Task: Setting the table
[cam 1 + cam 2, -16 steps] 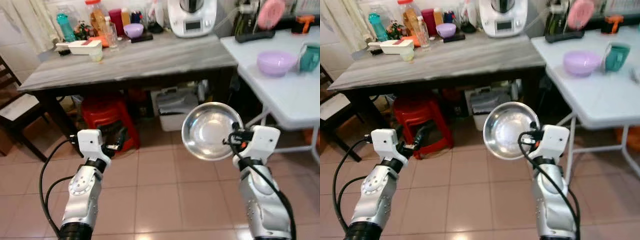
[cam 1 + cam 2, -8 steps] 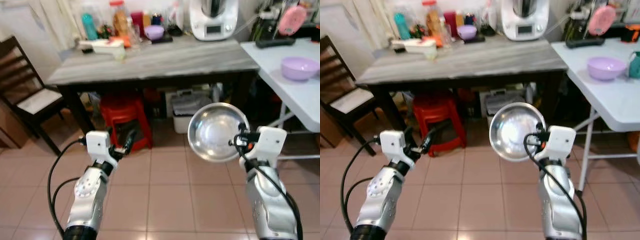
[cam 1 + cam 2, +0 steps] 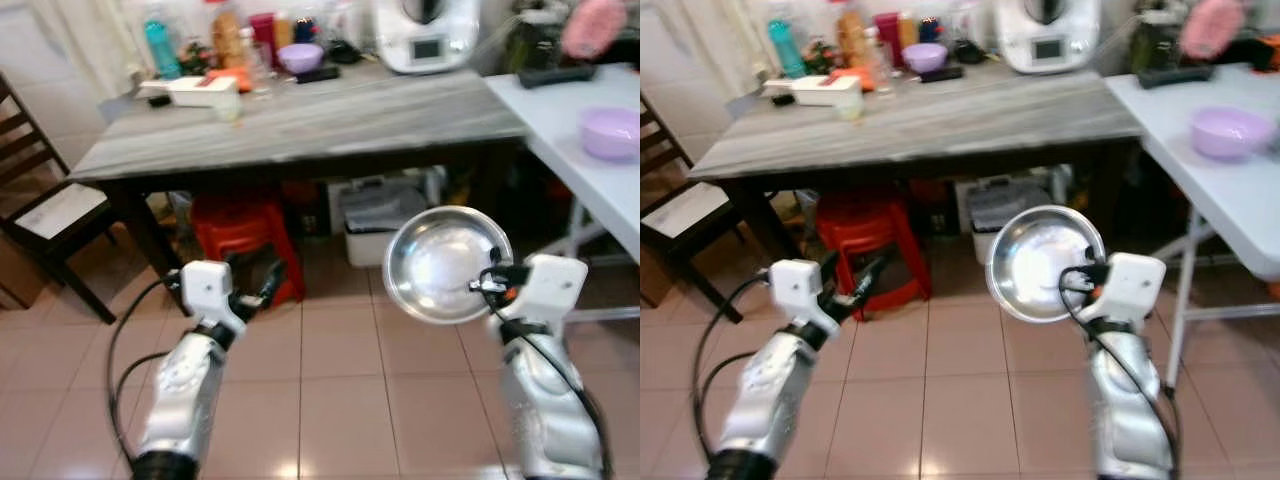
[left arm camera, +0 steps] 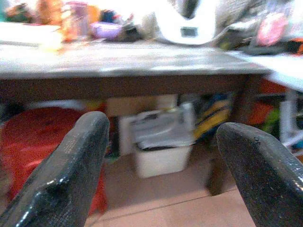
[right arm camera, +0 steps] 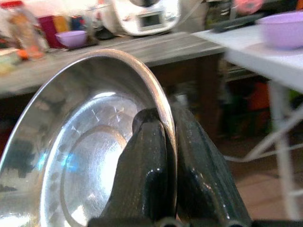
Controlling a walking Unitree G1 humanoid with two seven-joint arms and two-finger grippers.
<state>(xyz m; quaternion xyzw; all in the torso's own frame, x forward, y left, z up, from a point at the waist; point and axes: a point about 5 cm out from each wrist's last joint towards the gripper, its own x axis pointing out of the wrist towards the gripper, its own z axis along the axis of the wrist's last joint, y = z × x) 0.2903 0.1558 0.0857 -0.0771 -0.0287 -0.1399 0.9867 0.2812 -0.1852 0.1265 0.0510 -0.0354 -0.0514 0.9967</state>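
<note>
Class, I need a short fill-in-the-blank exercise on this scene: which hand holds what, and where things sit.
1. The right hand grips the steel bowl by its ____.
2. The left hand is open and holds ____.
3. Under the dark wooden table stands a plastic stool coloured ____.
4. The bowl on the white folding table is coloured ____.

Missing words: rim; nothing; red; purple

Both silver arms reach forward over the floor, bent at the elbow, with black cables looping along them. The left gripper (image 4: 161,156) is held out with its two black fingers (image 4: 71,175) spread wide apart, nothing between them. The right gripper (image 5: 165,142) is raised a little higher (on the right), its fingers pinched together on the rim of a bowl (image 3: 445,265).
</note>
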